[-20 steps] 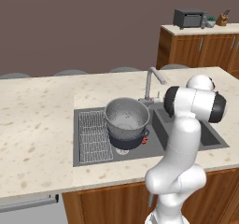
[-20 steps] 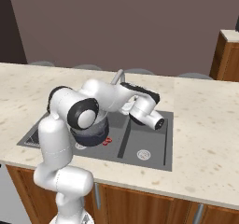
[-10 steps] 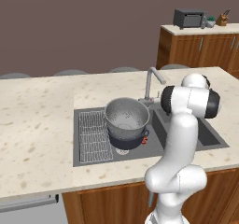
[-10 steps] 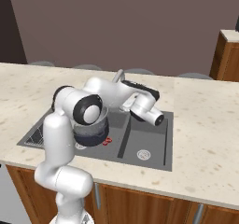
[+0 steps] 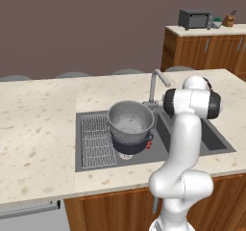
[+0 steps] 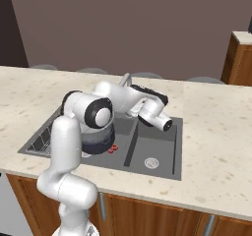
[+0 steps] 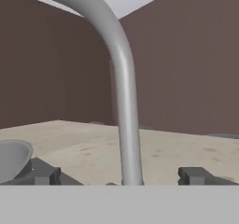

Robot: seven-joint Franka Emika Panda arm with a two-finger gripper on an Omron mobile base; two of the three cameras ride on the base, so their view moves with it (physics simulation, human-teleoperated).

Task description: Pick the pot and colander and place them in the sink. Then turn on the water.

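The silver colander [image 5: 130,121] sits nested in the dark pot [image 5: 133,146], which stands in the left basin of the sink [image 5: 202,139]. The right base view shows the pot [image 6: 99,137] partly behind my arm. My gripper [image 7: 119,175] is open, and the grey faucet [image 7: 125,101] neck rises between its fingertips [image 7: 45,173] without touching them. The faucet [image 5: 155,83] stands at the sink's back edge, close to my hand. No water is in view.
A wire grid rack [image 5: 96,139] lies at the sink's left end. The right basin [image 6: 153,149] holds only its drain [image 6: 150,162]. Speckled counter [image 5: 38,124] surrounds the sink. A wooden cabinet with a toaster oven [image 5: 194,19] stands far back right.
My hand has swung back and left, closer to the faucet. The pot and colander have not moved.
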